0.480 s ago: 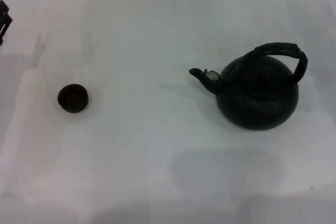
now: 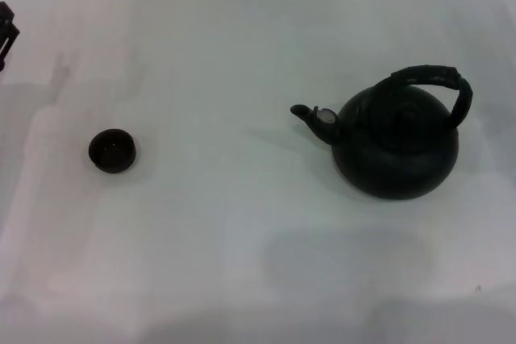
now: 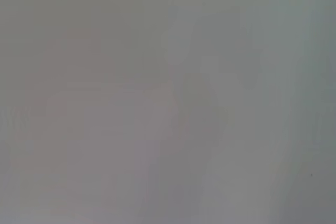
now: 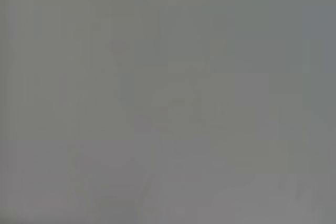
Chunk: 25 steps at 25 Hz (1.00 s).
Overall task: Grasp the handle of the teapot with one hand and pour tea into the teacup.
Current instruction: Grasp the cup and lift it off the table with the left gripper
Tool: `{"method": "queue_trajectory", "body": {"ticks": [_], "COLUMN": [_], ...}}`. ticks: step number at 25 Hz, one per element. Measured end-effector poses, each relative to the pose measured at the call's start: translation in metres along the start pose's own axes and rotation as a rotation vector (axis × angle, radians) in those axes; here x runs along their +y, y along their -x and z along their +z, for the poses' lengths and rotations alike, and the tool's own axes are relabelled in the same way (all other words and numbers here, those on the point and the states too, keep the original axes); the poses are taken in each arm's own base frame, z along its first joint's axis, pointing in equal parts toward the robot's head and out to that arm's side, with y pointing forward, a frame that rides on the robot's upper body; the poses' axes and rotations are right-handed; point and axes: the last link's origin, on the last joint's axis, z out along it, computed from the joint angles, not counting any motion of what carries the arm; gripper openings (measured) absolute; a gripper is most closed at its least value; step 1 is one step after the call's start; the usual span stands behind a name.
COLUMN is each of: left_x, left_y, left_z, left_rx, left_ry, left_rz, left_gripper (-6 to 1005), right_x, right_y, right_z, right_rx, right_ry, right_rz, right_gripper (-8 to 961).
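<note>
The round matte-black teapot (image 2: 395,151) stands upright on the white table at the right in the head view. Its short spout (image 2: 310,115) points left toward the teacup. The ribbed black handle (image 2: 435,80) arches over its top, tilted to the far right side. The small dark teacup (image 2: 112,151) sits alone at the left, well apart from the pot. A sliver of my left gripper (image 2: 6,34) shows at the far left edge, far from both objects. My right gripper is out of view. Both wrist views show only plain grey surface.
The white table (image 2: 242,239) spreads wide between the cup and the pot and in front of them. A soft shadow lies on the surface near the front, below the pot.
</note>
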Motion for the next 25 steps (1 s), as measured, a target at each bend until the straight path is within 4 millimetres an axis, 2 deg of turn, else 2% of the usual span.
{"method": "queue_trajectory", "body": {"ticks": [17,25], "left_x": [0.004,0.018], "left_y": [0.002,-0.007], "left_z": [-0.002,-0.007], "left_rx": [-0.006,0.056], "left_ry": [0.016,0.137], "left_rz": [-0.003,-0.025], "left_gripper": [872,872], "right_x": [0.000,0.000], "right_y": [0.001,0.000], "right_z": [0.000,0.000], "right_rx": [-0.004,-0.001], "right_ry": [0.003,0.001], "right_rz": [-0.001,-0.002], "right_gripper": [840,839]}}
